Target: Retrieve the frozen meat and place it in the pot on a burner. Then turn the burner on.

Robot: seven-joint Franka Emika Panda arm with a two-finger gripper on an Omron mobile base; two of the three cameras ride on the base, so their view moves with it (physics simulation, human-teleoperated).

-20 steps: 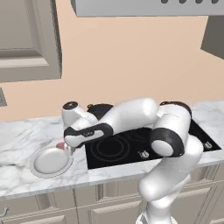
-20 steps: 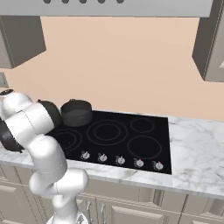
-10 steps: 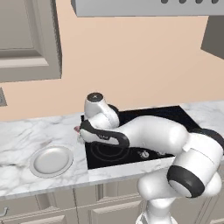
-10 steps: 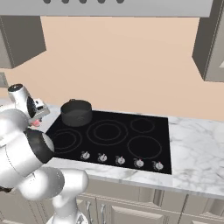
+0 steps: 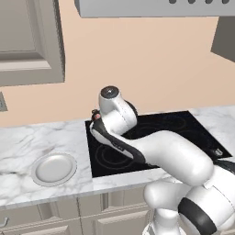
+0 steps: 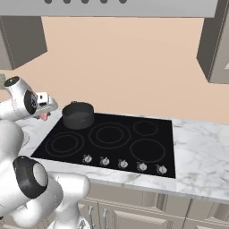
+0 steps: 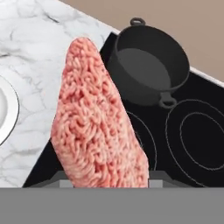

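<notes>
The jaws are closed on the frozen meat [image 7: 98, 120], which stands on end in the hand view, its lower edge gripped out of sight at the bottom. The gripper [image 6: 44, 112] hangs in the air over the left edge of the cooktop [image 6: 112, 138], just left of the pot [image 6: 78, 114]. The pot sits on the rear left burner, open-topped and empty inside. In the left base view the grey plate [image 5: 54, 168] lies on the marble worktop [image 5: 27, 144], well left of the cooktop. The front burners lie bare.
</notes>
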